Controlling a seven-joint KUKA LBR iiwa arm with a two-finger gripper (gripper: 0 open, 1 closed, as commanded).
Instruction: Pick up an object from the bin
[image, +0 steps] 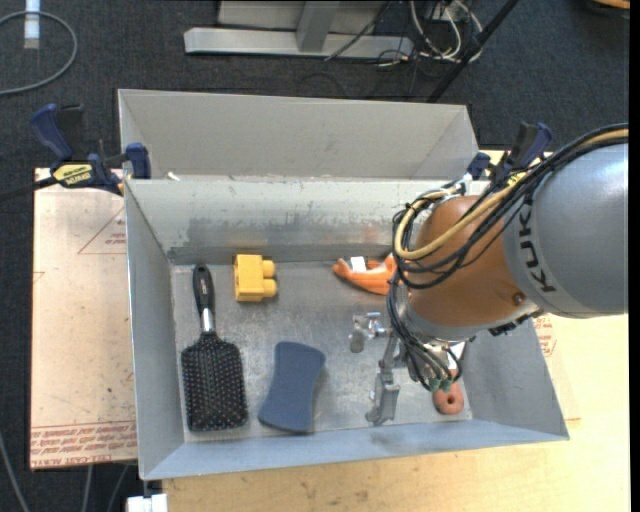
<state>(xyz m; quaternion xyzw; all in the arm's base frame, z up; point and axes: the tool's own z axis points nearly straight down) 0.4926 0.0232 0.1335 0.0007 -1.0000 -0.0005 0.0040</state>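
My gripper (373, 365) hangs low over the bin floor, right of the middle, with its two metal fingers spread open and only bare floor between them. A blue oblong pad (292, 387) lies just to its left, near the front wall. A small red-orange ring-shaped thing (449, 401) sits to its right in the front right corner. Behind the gripper lies an orange and white thing (365, 273), partly hidden under the arm's orange cover.
A black hairbrush (212, 370) lies along the left wall, handle pointing to the back. A yellow block (254, 277) sits at the back left. The arm and its cables cover the bin's right side.
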